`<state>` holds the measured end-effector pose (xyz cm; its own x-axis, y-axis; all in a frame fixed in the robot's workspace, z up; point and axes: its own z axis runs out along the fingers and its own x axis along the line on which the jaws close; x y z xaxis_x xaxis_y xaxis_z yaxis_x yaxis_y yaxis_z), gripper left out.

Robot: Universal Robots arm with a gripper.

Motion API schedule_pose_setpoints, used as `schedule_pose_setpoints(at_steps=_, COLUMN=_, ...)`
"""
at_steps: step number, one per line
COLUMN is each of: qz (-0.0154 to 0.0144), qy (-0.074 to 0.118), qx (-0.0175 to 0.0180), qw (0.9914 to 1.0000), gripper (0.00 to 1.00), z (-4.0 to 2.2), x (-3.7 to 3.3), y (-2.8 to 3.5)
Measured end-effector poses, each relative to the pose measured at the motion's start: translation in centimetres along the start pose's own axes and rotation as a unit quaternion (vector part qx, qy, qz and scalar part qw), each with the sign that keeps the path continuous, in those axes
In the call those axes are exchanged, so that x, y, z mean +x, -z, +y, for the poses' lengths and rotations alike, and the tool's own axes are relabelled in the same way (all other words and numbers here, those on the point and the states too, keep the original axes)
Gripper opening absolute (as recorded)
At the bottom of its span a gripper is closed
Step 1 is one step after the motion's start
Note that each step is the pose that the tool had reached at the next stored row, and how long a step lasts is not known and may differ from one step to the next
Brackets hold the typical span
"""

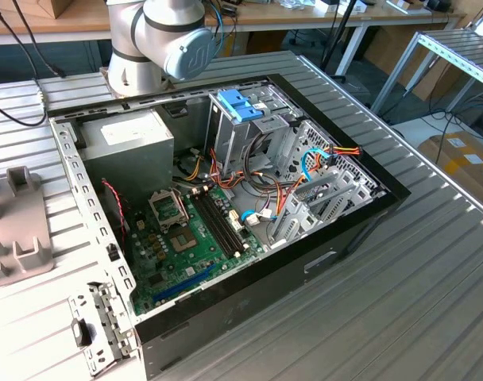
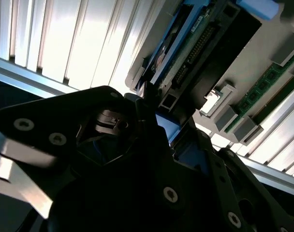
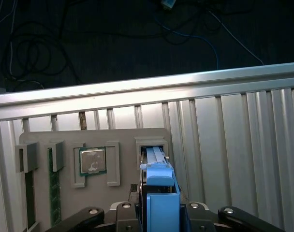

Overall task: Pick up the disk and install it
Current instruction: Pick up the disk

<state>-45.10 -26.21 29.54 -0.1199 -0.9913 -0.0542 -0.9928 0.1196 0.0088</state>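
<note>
Blue plastic rails frame the disk (image 3: 156,166). It stands on edge in a slot of the grey parts holder (image 3: 123,137), beside a CPU (image 3: 92,160) and RAM sticks (image 3: 54,193) in their own recesses. The second wrist view has the same disk (image 2: 193,50) side-on, with its dark body, green board and connector row, seated against the holder (image 2: 282,29).

The gripper (image 3: 159,210) straddles the disk's near blue end. In the second wrist view the gripper (image 2: 169,130) has blue plastic in its gap. Contact looks likely, but I cannot tell whether it is clamped or only loosely around the rail.

In the exterior view, the open computer case (image 1: 345,230) sits mid-table (image 1: 369,317). The holder (image 1: 11,230) is at the case's 9 o'clock, well apart from it. The arm's base (image 1: 158,40) is at its 11 o'clock. A light-blue clip (image 1: 240,105) tops the drive cage at about 12 o'clock inside the case, and it is not the disk.

Step, as I judge it: pick-up, at the grasp. The disk is not yet out of its slot and nothing is installed.

My read is that getting it out calls for a firm hold on the rail and a pull in line with the slot walls. Any tilt could bind the disk against the holder.
</note>
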Motion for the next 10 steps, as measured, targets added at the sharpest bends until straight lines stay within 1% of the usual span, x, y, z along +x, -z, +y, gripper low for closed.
schedule_pose_setpoints(at_steps=6, qz=0.0, qy=0.0, qx=0.0, qw=1.0, gripper=0.37, z=0.0, x=0.0, y=0.0)
schedule_pose_setpoints(at_steps=10, qz=0.0, qy=0.0, qx=0.0, qw=1.0, gripper=0.37, z=0.0, x=-0.01, y=0.18)
